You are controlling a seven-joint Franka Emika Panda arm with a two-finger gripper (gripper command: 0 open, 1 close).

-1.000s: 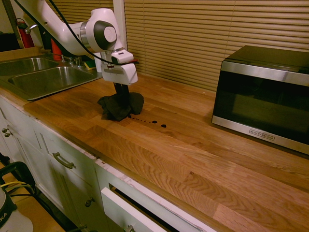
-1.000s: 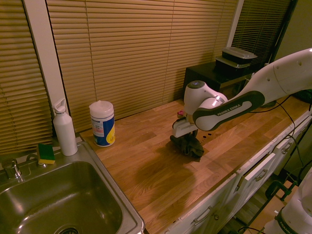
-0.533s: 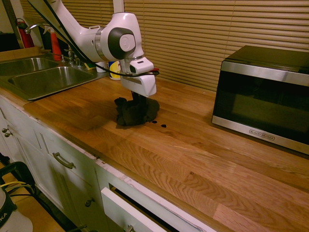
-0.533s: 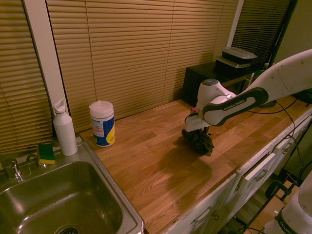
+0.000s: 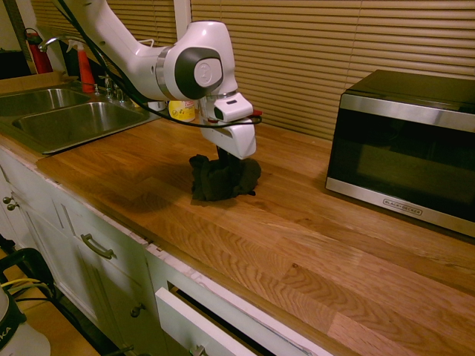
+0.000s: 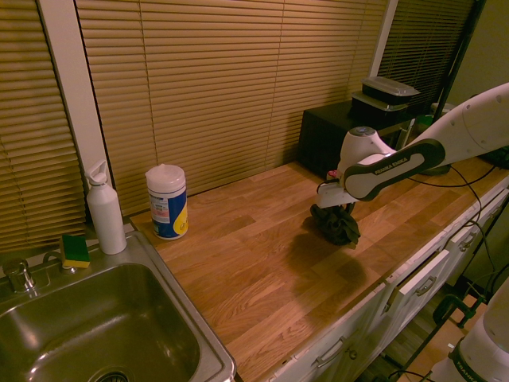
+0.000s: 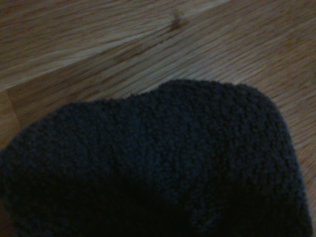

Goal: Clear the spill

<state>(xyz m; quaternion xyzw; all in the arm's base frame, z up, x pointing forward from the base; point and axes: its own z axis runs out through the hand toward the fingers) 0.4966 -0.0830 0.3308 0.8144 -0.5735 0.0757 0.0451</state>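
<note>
The white gripper [image 5: 223,156], its jaws pinched shut on the bunched dark grey fabric cloth [image 5: 223,179], has travelled along the pale-brown wooden counter [image 5: 312,267] toward the black-and-silver microwave [image 5: 404,152], taking the cloth with it. A second ago, in the first exterior view, a trail of small dark drops ran out from the cloth's edge to two larger blotches; half a second ago only the blotches showed. Now the cloth sits over that stretch of counter, and all that shows of the black-brown spill [image 5: 253,193] is a small dark speck right at the cloth's microwave-side edge. Whether any liquid remains underneath cannot be told. The arm's shift has also brought more of the white wipes canister with the blue-and-yellow label [image 5: 182,110] into sight behind it; in the second exterior view the canister stands beside the sink [image 6: 119,318], unmoved.
</note>
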